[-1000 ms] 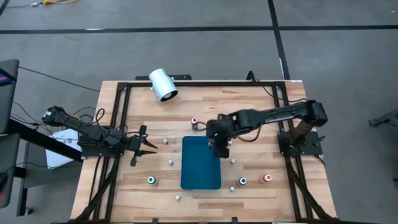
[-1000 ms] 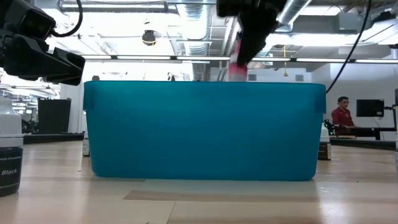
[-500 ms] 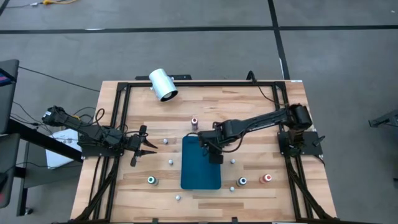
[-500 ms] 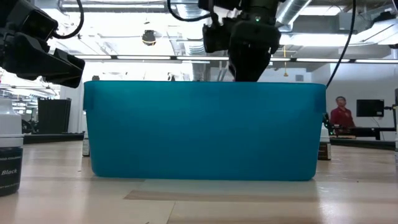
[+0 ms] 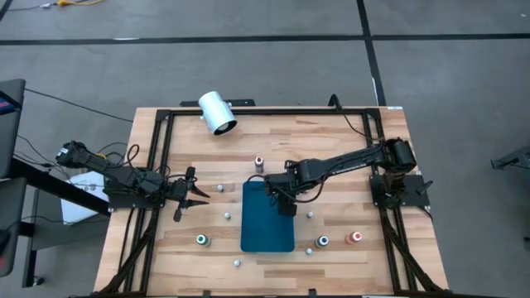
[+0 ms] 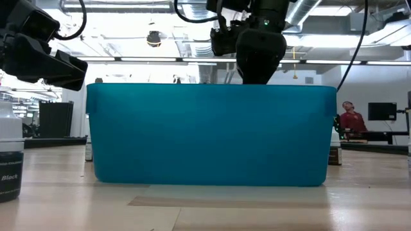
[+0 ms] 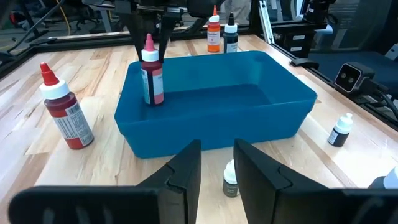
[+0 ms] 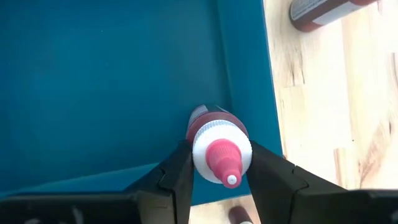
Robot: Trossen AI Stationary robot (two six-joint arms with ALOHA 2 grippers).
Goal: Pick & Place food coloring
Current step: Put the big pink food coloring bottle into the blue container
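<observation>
A pink food coloring bottle [image 7: 151, 78] with a white cap and pink tip stands upright on the floor of a teal bin [image 7: 249, 121], in its far right corner. My right gripper [image 5: 286, 201] reaches down into the bin [image 5: 267, 228] and is shut on this bottle [image 8: 221, 149]. In the low view the bin's wall [image 6: 212, 135] hides the bottle and the fingertips. My left gripper [image 5: 195, 193] waits open over the table's left side, touching nothing. A red bottle [image 5: 258, 162] stands on the table beyond the bin's far edge. My right gripper pinches the pink bottle's white cap [image 8: 211, 138], at the top of the bottle, between its two fingers [image 8: 180, 171]. The fingers come from above, pointing down [image 7: 163, 43]. The bottle stands upright with its base on the bin's floor.
Green [image 5: 203, 241], dark [image 5: 322, 242] and orange [image 5: 357, 237] bottles stand near the table's near edge. Small dark bottles with white caps [image 5: 227, 216] stand scattered around the bin. A large white cylinder [image 5: 217, 112] lies at the far edge. A black-labelled bottle [image 6: 9, 160] stands close to the low camera.
My right gripper has come down into the teal bin with the pink bottle. A second ago the bottle showed above the bin's rim in the low view; now it is below the rim. The arm's elbow has dropped with it. For the last half second it has kept almost still.
</observation>
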